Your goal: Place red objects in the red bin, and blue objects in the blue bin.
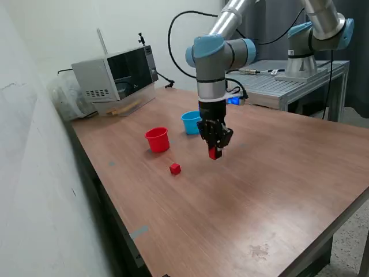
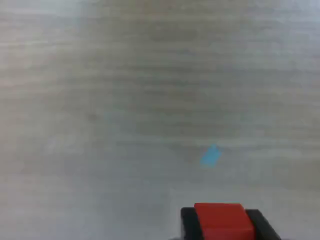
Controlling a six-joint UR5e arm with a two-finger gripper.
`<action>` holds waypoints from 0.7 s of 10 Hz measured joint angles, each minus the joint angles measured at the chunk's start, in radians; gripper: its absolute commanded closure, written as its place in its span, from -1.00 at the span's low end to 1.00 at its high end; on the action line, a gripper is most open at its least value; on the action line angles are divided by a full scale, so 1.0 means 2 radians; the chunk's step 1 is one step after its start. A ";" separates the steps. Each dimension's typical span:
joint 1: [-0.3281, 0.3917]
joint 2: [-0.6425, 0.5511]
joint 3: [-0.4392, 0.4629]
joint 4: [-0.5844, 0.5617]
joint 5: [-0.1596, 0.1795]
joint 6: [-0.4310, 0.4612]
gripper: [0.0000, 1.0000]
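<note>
My gripper point(image 1: 215, 153) is shut on a small red cube point(image 1: 214, 153) and holds it above the wooden table point(image 1: 277, 190). In the wrist view the red cube point(image 2: 222, 221) sits between the two black fingers point(image 2: 188, 220). A second red cube point(image 1: 175, 168) lies on the table toward the exterior view's left of the gripper. The red cup point(image 1: 157, 139) stands beyond that cube. The light blue cup point(image 1: 191, 122) stands just behind the gripper, partly hidden by the arm. No dark blue cubes are in view.
A grey box-shaped appliance point(image 1: 115, 75) stands at the table's far corner beside the wall. A second robot arm point(image 1: 314, 40) is mounted on a metal stand behind the table. A small blue tape mark point(image 2: 210, 155) is on the table surface below the wrist.
</note>
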 measured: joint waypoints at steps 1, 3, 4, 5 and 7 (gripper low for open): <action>-0.010 -0.018 0.001 0.007 0.000 -0.007 1.00; -0.043 -0.051 0.001 0.031 0.000 -0.023 1.00; -0.059 -0.062 -0.001 0.041 0.000 -0.032 1.00; -0.074 -0.069 -0.008 0.050 0.000 -0.041 1.00; -0.107 -0.073 -0.027 0.060 0.000 -0.053 1.00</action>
